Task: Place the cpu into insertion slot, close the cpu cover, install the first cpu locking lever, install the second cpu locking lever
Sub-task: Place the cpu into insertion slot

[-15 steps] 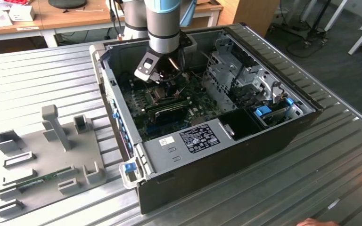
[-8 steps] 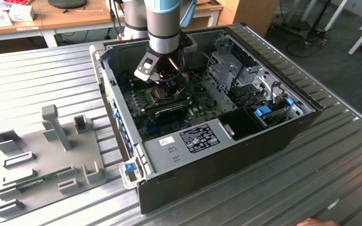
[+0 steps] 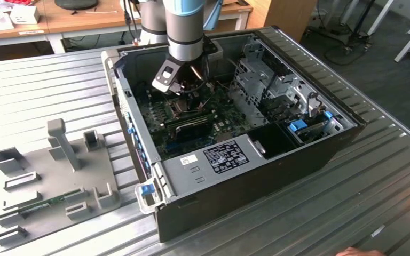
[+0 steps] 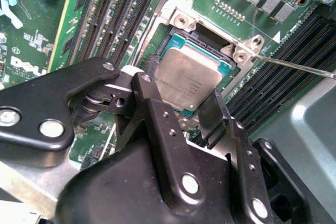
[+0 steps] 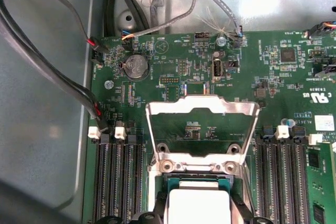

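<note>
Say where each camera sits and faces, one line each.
Exterior view: off the arm, high, looking down into the open computer case; arm enters it.
Second wrist view: arm-mounted, facing the cpu past the gripper.
First wrist view: arm-mounted, facing the motherboard and open cpu cover.
Shared: both wrist views show the cpu.

The cpu (image 4: 189, 80), a flat square chip with a silvery-beige metal face and a teal border, is sitting face up within the insertion slot (image 4: 181, 20), a dark square socket with a silver rim between the long black memory strips. The cpu cover (image 5: 202, 106), a thin silver frame with a cut-out centre, is standing open, hinged at the slot's edge. A thin metal locking lever (image 4: 294, 66) is extending away from one slot corner.
</note>
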Robot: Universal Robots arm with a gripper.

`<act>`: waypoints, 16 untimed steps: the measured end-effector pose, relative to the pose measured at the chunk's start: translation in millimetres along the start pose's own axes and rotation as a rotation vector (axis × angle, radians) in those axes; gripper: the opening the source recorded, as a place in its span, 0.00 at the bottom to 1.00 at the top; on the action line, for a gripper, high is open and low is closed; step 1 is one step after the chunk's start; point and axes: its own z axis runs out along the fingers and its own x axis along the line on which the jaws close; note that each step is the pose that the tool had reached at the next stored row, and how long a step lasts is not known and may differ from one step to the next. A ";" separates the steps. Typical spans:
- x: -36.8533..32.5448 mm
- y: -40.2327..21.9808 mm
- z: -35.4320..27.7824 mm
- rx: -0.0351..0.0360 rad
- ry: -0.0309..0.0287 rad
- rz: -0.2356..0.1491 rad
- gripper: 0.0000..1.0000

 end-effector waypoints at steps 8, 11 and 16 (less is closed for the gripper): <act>-0.2 -0.2 0.7 0.0002 -0.0003 0.000 0.54; -0.4 -0.3 0.8 0.0005 -0.0007 0.000 0.54; -0.4 -0.3 0.8 0.0004 -0.0007 0.000 0.54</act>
